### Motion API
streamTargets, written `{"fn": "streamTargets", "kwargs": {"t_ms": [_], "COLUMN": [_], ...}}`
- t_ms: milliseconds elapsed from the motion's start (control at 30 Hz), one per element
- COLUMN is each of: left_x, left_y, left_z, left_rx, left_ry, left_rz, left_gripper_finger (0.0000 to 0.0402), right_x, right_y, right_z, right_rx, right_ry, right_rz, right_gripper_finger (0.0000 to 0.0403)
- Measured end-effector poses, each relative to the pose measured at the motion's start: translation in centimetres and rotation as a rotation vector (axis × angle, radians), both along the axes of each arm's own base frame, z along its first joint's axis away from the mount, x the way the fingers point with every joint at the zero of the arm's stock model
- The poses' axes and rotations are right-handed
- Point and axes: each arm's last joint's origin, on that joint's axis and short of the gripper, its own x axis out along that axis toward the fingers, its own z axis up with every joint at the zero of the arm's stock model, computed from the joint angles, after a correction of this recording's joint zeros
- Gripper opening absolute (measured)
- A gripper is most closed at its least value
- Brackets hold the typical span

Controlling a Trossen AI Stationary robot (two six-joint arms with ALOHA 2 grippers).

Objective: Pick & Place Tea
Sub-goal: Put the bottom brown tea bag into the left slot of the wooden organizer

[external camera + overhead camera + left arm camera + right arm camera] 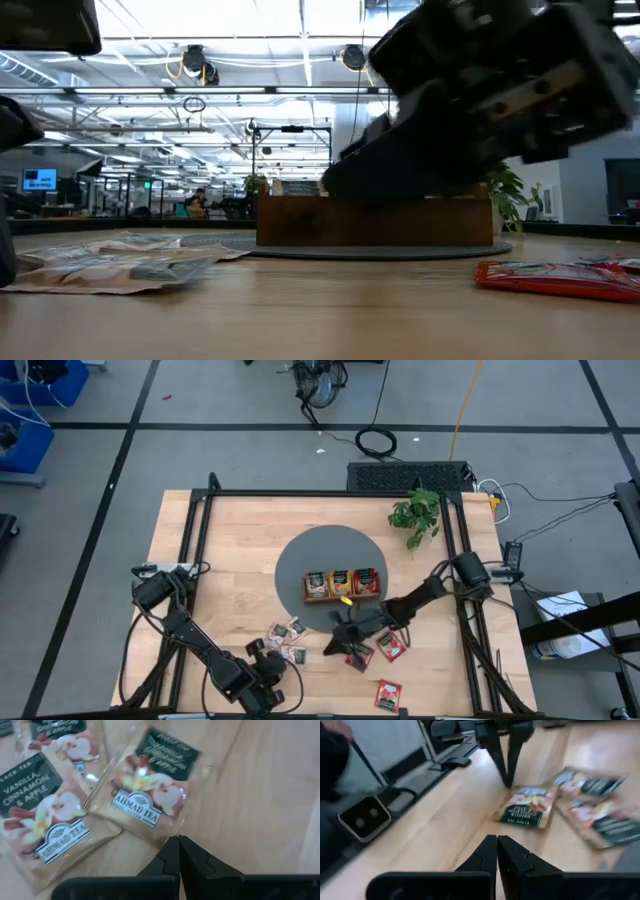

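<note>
Wooden table (220,550): one three-compartment tray (342,584) at twelve o'clock; three tan sachets (285,640), three red sachets (389,647). Left gripper (178,851), right gripper (497,851): fingers together, holding nothing.

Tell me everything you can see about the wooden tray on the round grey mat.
The wooden tray is a long brown box with three compartments in a row. It sits flat and upright on the dark grey round mat near the table's middle. Each compartment holds upright tea sachets: tan at one end, orange-yellow in the middle, red at the other end. The right pincer, shut, is near the tray's front, not touching it.
</note>
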Motion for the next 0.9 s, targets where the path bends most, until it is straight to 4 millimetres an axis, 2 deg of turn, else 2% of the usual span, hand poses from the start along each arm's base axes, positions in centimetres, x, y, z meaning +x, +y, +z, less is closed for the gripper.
{"fn": "streamTargets", "kwargs": {"t_ms": [133, 267, 400, 667, 767, 900], "left_x": [-0.1, 0.2, 0.5, 1.6, 2.1, 2.7], "left_y": [0.2, 0.4, 0.7, 1.6, 1.7, 2.0], "left_z": [-0.1, -0.1, 0.0, -0.6, -0.9, -1.1], "left_rx": [0.008, 0.020, 0.036, 0.065, 0.067, 0.064], "left_ry": [0.025, 0.031, 0.024, 0.008, -0.001, -0.014], "left_rz": [0.002, -0.019, -0.027, -0.002, -0.013, -0.020], "left_gripper_finger": [0.0012, 0.0015, 0.0004, 0.0014, 0.0005, 0.0011], "right_x": [1.6, 2.5, 2.7, 2.7, 2.6, 2.3], "right_y": [-0.8, -1.0, -0.9, -1.1, -1.2, -1.3], "right_z": [-0.2, -0.8, -0.9, -1.0, -1.1, -1.8], "right_rx": [0.145, 0.182, 0.170, 0.216, 0.243, 0.236], "right_ry": [0.094, 0.167, 0.226, 0.276, 0.310, 0.390], "right_rz": [0.026, -0.008, -0.061, -0.133, -0.150, -0.172], "right_gripper_finger": [0.0018, 0.0036, 0.0067, 0.0131, 0.0144, 0.0148]}}
